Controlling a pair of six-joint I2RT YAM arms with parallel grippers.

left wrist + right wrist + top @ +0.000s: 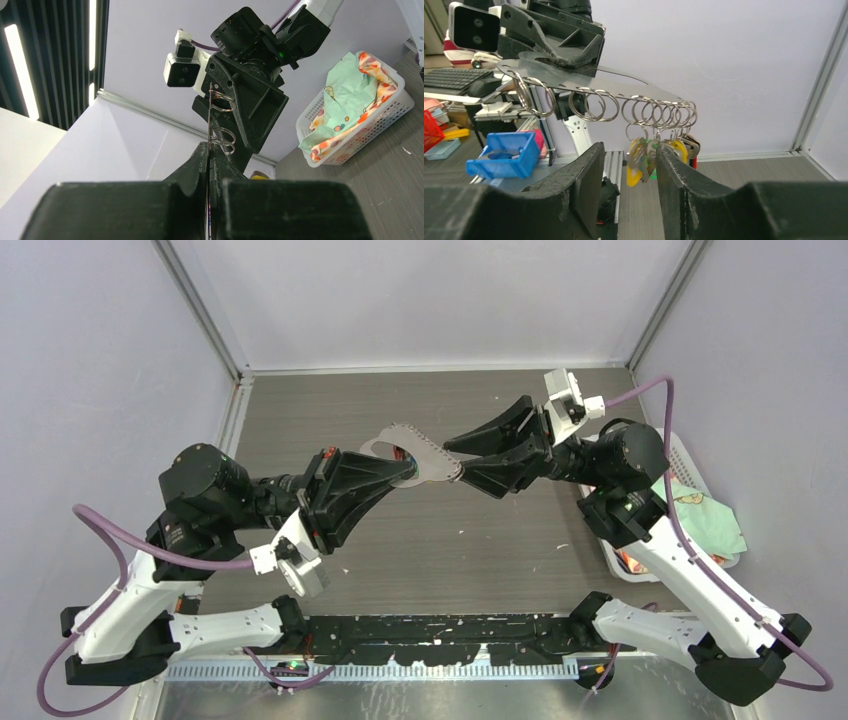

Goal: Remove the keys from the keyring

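The keyring is a flat silvery plate held level above the table, and my left gripper is shut on its left part. In the left wrist view the keyring shows edge-on, pinched between the shut fingers of my left gripper. A row of wire rings hangs from the keyring's holed edge. The keys, some with yellow heads, dangle from the rings at the far end. My right gripper stands open with the keys hanging between its fingertips, close to the right finger. From above, the right gripper straddles the plate's right tip.
A white basket with patterned cloth sits at the table's right edge, behind the right arm. It also shows in the left wrist view as the basket. A blue bin lies off the table beyond the left arm.
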